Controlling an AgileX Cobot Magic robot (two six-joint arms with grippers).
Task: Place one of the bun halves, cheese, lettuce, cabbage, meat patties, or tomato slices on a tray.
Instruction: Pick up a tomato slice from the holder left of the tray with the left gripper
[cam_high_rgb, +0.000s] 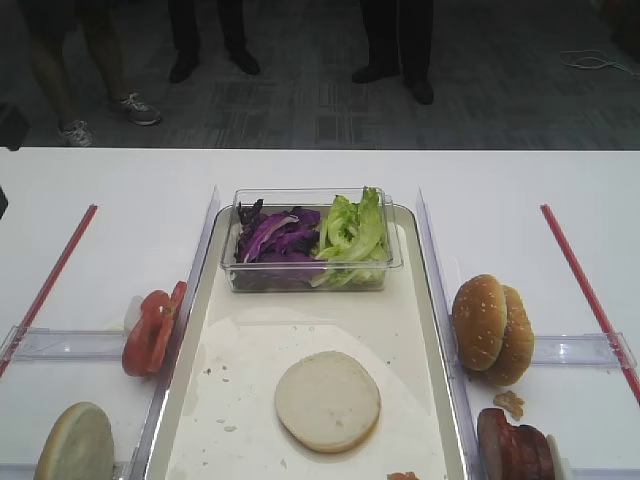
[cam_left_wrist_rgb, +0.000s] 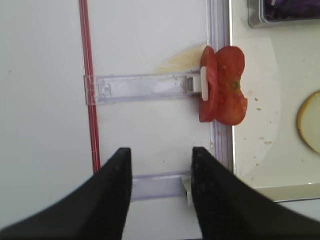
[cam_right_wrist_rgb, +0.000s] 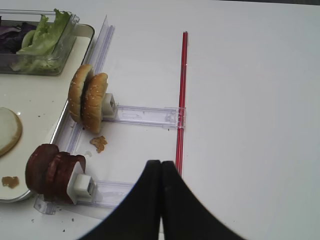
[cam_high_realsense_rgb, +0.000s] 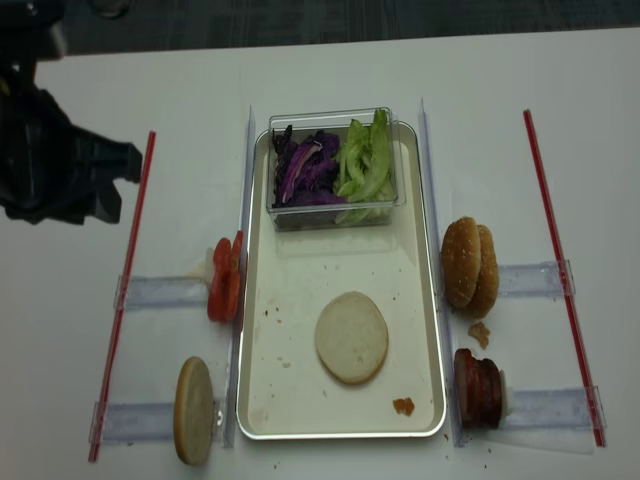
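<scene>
Left gripper (cam_left_wrist_rgb: 160, 192): jaws stand partly open with nothing between them, hovering over bare white table. Ahead of it and slightly toward the tray side, the tomato slices (cam_left_wrist_rgb: 223, 85) stand on edge at the end of a clear plastic rail (cam_left_wrist_rgb: 142, 88), just beside the tray rim. A red strip (cam_left_wrist_rgb: 89, 85) runs along the table on the gripper's outer side.

Right gripper (cam_right_wrist_rgb: 161, 200): fingers pressed together, nothing held. Ahead and toward its inner side, two sesame-topped bun halves (cam_right_wrist_rgb: 89, 98) stand upright on edge against a rail stop. Nearer the gripper on the same side, the meat patties (cam_right_wrist_rgb: 52, 170) stand on edge in a row against a white block. A small crumb (cam_right_wrist_rgb: 98, 143) lies on the table between the two groups.

The tray (cam_high_rgb: 420, 300) sits between the two grippers. One bun half (cam_high_rgb: 328, 400) lies flat on it, pale cut face up, in the near half. At the far end a clear plastic tub (cam_high_rgb: 310, 240) holds the cabbage (cam_high_rgb: 275, 235) on one side and the lettuce (cam_high_rgb: 352, 232) on the other, touching. A further bun half (cam_high_realsense_rgb: 194, 410) stands on edge on a rail outside the tray, on the left gripper's side, nearer the table's front edge than the tomato.
</scene>
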